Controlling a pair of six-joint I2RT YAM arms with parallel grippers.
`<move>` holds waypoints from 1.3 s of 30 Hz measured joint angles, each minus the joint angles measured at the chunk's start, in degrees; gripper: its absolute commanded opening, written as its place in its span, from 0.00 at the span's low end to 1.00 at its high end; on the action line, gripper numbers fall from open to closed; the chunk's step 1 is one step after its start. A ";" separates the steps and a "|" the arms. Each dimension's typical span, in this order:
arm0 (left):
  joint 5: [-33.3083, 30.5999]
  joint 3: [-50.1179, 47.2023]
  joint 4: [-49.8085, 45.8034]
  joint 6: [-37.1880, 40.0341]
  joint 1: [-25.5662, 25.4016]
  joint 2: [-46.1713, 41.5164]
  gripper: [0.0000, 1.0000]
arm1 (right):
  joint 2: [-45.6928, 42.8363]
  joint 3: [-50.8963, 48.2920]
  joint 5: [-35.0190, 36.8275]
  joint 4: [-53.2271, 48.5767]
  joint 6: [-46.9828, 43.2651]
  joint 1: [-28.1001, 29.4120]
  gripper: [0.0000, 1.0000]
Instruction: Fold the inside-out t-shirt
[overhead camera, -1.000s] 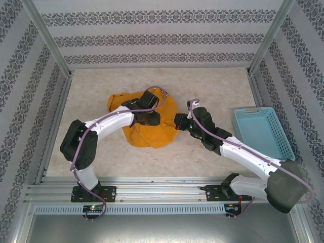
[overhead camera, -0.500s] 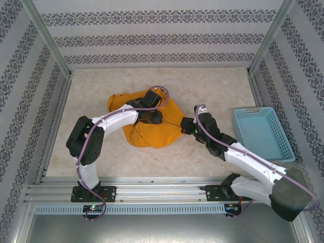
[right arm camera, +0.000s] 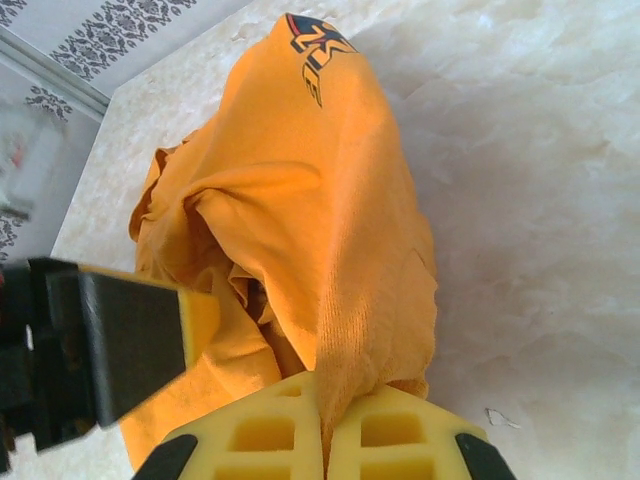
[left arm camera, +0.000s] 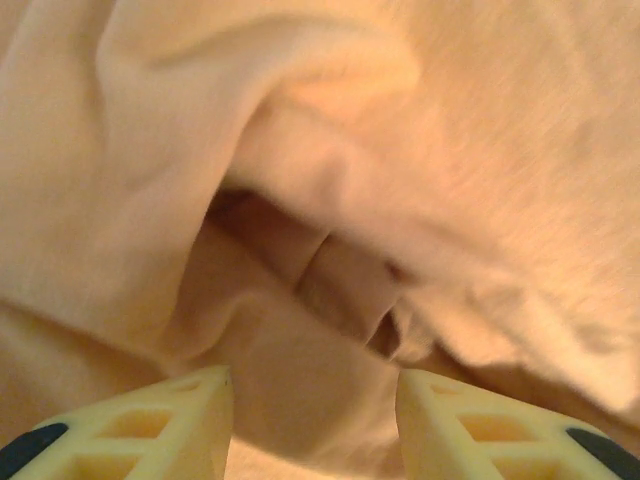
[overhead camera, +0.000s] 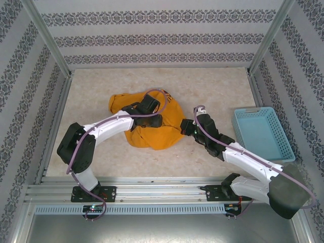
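The crumpled orange t-shirt (overhead camera: 157,136) lies near the middle of the pale table (overhead camera: 212,81), with a blue basket (overhead camera: 260,131) well to its right. The left gripper (left arm camera: 315,400) sits over the shirt, jaws half apart and clamping nothing. The right gripper (right arm camera: 322,425) pinches the shirt's right edge, jaws tight.

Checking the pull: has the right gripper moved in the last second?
Yes. The right gripper, shut on the shirt, has shifted a little right, toward the basket, stretching the cloth that way.
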 measured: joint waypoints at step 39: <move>-0.39 7.72 -3.17 0.90 0.00 7.89 0.07 | -0.26 -1.18 1.42 -0.26 0.13 -0.07 0.00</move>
